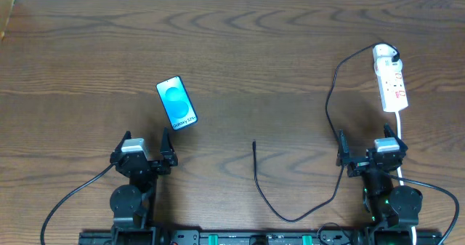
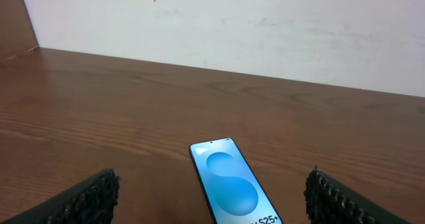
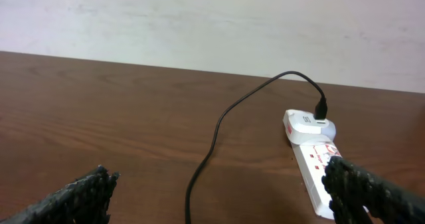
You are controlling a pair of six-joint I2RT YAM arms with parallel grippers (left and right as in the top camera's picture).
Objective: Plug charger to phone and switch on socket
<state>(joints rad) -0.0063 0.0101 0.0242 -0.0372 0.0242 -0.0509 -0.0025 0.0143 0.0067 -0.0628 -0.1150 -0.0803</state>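
Left tool [image 1: 145, 139] and right tool [image 1: 363, 145] both gape wide, empty. Charger [image 1: 256, 161] free plug lies midway between them on the counter [image 1: 254, 56], axis 12–6. Phone [image 1: 176, 103] at left tool's 1 o'clock, axis 11–5. Socket [image 1: 390, 81] beyond right tool, 1 o'clock.

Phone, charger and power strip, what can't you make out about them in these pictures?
- Phone: left wrist view, lower frame edge cuts off its near end; the port is unseen.
- Charger plug: overhead, too small to tell its type.
- Power strip: right wrist view, near end hidden behind a finger of the right hand; overhead, switches too small to read.
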